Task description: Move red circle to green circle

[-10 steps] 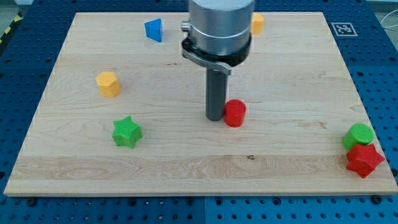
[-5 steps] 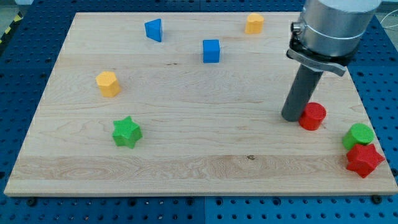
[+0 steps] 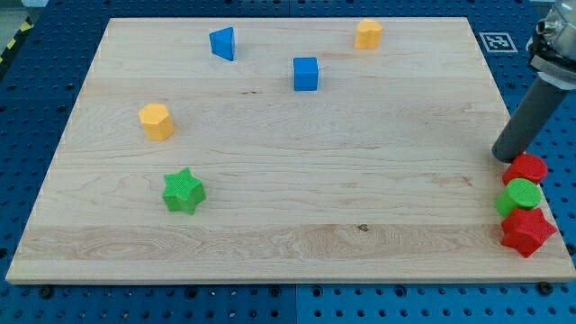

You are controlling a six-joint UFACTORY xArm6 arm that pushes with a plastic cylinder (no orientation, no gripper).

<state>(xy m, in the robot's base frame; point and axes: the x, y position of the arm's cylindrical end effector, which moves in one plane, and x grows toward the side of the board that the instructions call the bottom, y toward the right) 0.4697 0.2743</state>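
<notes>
Across most of the view you've got the wooden worktop (image 3: 288,216), a pale board sitting on a blue pegboard surface (image 3: 36,90). Up at the view's right edge the arm's dark rod comes down at a slant, and my tip (image 3: 506,158) lands right at the board's right side. No claw on this rig, just the rod, so you can't talk about apart or together here.

Over on that right edge you'll see three blocks stacked in a tight column. The red star (image 3: 526,231) is lowest, near the view's bottom right corner. The green circle (image 3: 521,194) sits just above it and looks to be touching it. The red circle (image 3: 526,168) is on top of that column in the view, pressed up against the green circle, with my tip just to its upper left, touching or as good as.

Everything else is well away from that cluster. The green star (image 3: 184,191) is in the lower left part of the board. The yellow block (image 3: 156,121) sits above it, closer to the left edge; looks kind of hexagonal. The blue cube (image 3: 306,73) is upper middle. The blue triangle (image 3: 222,42) is up near the top edge, left of centre. The second yellow block (image 3: 367,33) is at the top edge, right of centre.
</notes>
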